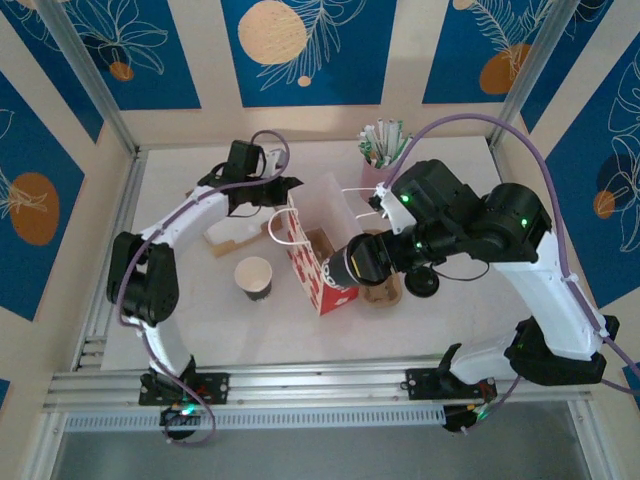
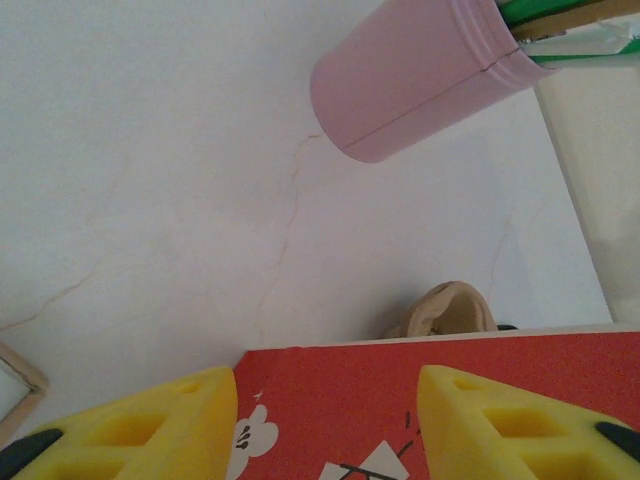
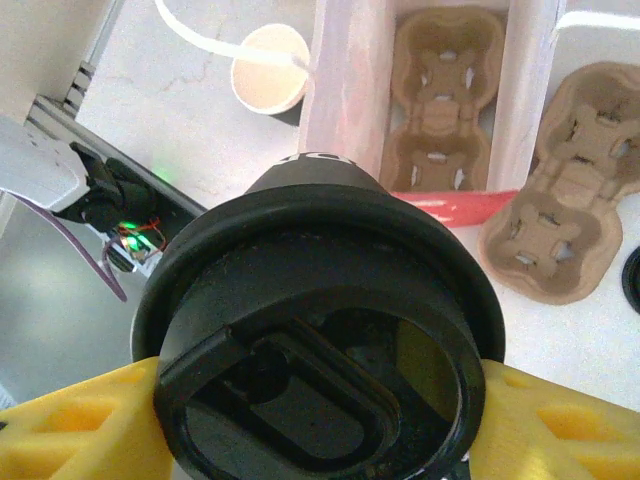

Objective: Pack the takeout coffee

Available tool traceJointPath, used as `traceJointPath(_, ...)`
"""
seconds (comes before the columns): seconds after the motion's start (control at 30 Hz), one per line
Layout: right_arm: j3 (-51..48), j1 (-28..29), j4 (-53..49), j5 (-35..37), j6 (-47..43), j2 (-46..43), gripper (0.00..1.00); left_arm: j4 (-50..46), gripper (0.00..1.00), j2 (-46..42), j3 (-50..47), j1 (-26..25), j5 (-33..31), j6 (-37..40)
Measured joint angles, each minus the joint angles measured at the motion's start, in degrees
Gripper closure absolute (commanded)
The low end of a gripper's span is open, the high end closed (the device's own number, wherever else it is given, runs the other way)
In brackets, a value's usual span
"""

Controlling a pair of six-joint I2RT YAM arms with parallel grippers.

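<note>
Top view: the right tool (image 1: pixel 372 258) holds the lidded coffee cup (image 1: pixel 348 268) tipped over, at the red bag (image 1: pixel 318 272), seemingly lined up for loading; the left tool (image 1: pixel 282 190) sits at the bag's far rim, probably to steady it.

Left wrist: the fingers (image 2: pixel 130 425) stand apart over the bag's red wall; whether they pinch it I cannot tell.

Right wrist: yellow fingers (image 3: pixel 70 440) are clenched on the cup, which faces the carrier tray (image 3: pixel 440 90) inside the bag, its likely seat.
</note>
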Motion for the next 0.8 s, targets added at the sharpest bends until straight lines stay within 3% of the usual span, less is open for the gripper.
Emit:
traceJointPath(0.47, 2.34, -4.96, 0.0, 1.14, -1.73, 1.25, 0.36, 2.14, 0.5, -2.21, -3.8, -2.23, 0.85, -0.46)
traceJointPath(0.8, 2.62, -4.5, 0.0, 3.69, -2.1, 5.73, 0.37, 4.22, 0.49, -6.32, -7.72, -2.34, 1.95, -1.55)
